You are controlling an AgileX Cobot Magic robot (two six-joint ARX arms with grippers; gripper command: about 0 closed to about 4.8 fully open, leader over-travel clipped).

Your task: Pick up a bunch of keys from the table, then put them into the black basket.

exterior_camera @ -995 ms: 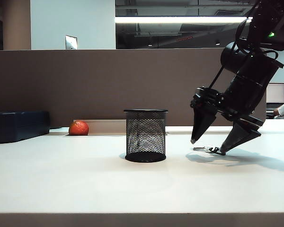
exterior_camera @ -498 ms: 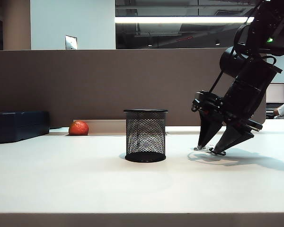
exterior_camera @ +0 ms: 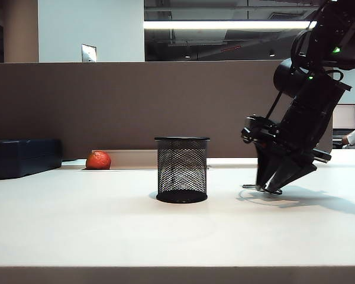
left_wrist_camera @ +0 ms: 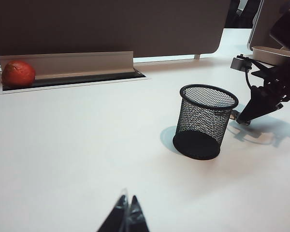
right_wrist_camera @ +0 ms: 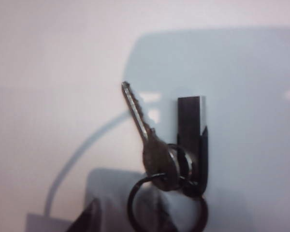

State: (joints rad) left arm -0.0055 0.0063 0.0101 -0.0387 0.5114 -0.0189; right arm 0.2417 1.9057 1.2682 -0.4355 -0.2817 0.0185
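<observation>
Right gripper (exterior_camera: pixel 267 189) jaws nearly closed around bunch of keys (right_wrist_camera: pixel 166 159), grip unclear | left gripper (left_wrist_camera: pixel 127 212) closed, mostly cropped

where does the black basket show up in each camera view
Exterior view: the black basket stands mid-table, left of the right gripper.
Left wrist view: black basket right of centre, beside the right gripper.
Right wrist view: not in it; only the bunch of keys.
Shared landmark: the orange fruit.
</observation>
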